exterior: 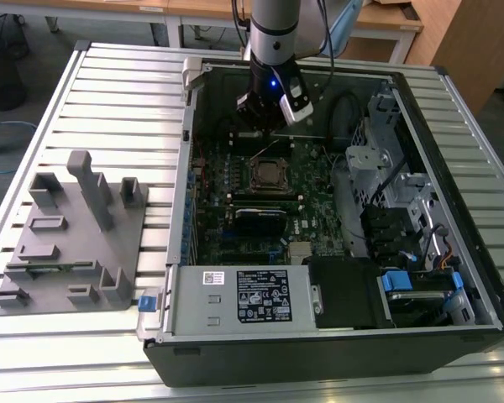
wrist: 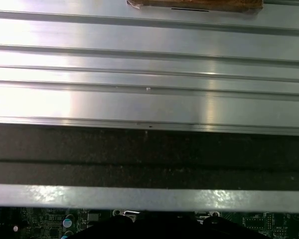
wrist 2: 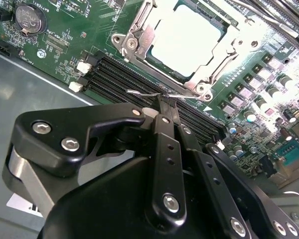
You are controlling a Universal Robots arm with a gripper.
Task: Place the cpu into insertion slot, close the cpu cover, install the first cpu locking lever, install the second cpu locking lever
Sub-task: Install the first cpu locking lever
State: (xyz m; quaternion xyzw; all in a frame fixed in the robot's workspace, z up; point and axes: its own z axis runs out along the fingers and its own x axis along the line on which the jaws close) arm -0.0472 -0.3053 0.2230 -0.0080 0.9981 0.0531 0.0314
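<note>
The cpu [wrist 2: 187,37], with its pale silver top, lies in the insertion slot [exterior: 269,175] on the green motherboard. The cpu cover [wrist 2: 134,42], a silver frame, lies flat around it. A thin wire locking lever [wrist 2: 142,92] runs along the socket's edge beside the memory slots; in the exterior view it slants up from the socket [exterior: 265,149]. My gripper [wrist 2: 164,102] is shut, its black fingers [wrist 2: 162,144] pressed together, with the tips right at this lever. In the exterior view the gripper [exterior: 260,126] hangs inside the case just behind the socket.
The open computer case [exterior: 437,126] lies on a ribbed aluminium table [wrist: 149,59]. The white-labelled power supply [exterior: 252,295] is at the front, with drive cages and cables [exterior: 386,185] on the exterior view's right. Black memory slots [wrist 2: 119,79] flank the socket. A grey fixture [exterior: 76,235] stands on the exterior view's left.
</note>
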